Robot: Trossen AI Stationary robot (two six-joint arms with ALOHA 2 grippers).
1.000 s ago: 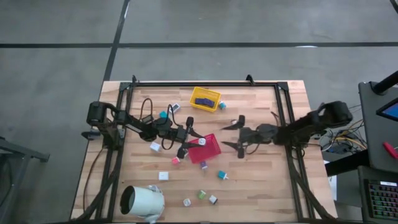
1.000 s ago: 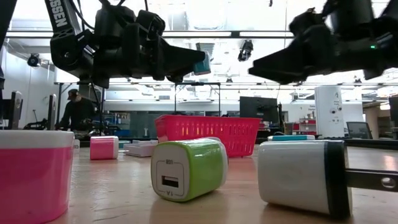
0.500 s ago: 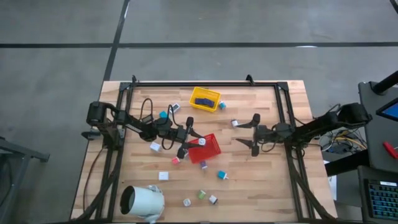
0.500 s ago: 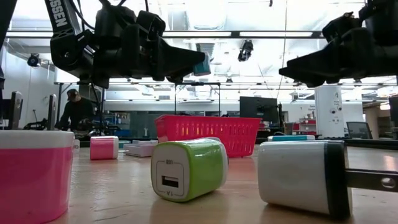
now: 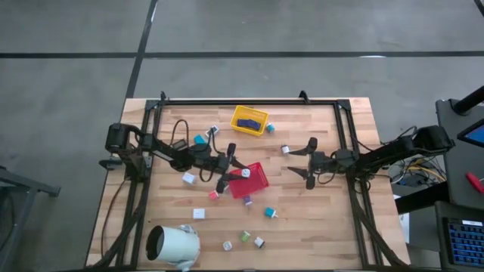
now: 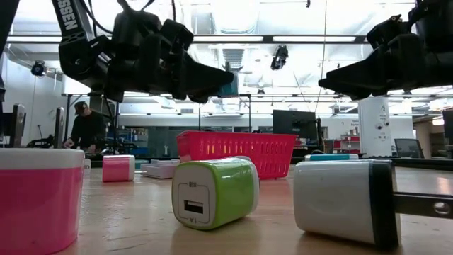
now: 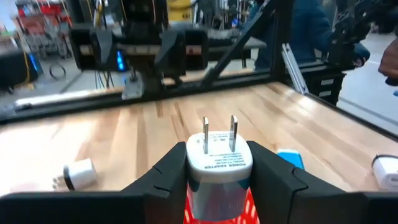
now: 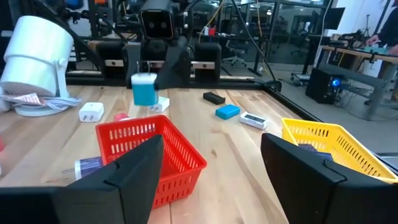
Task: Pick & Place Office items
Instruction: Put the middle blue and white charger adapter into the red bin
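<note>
Right tool point(image 5: 310, 162) drawn back from red tray point(image 5: 250, 180), left tool point(image 5: 240, 171) clamping teal charger point(image 7: 219, 163)

Red tray point(image 5: 252, 180), yellow tray point(image 5: 249, 119), wht charger point(image 7: 217, 163), green charger point(image 6: 214, 191).

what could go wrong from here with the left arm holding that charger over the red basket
The left gripper grips the teal charger only by its lower body, so it could tip or slip out early. In the high view it hangs at the red basket's edge, so a release now might miss and land on the table. The open right gripper waits close by.
</note>
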